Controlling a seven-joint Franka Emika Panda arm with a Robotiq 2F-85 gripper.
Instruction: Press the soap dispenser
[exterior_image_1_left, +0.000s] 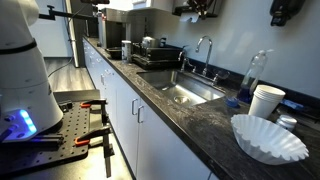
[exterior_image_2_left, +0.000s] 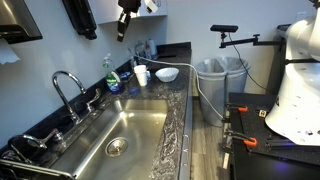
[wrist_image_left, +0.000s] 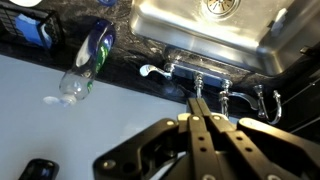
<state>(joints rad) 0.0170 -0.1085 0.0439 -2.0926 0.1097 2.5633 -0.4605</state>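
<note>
Wrist view: soap dispenser (wrist_image_left: 40, 170), gripper (wrist_image_left: 197, 101) shut.

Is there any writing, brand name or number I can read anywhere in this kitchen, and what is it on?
No text can be read in any view.
Tall clear plastic bottle with blue liquid: it has a coloured label, but it is too small and blurred to read.
Dark blue-black wall-mounted soap dispenser: no marking can be made out.
</note>
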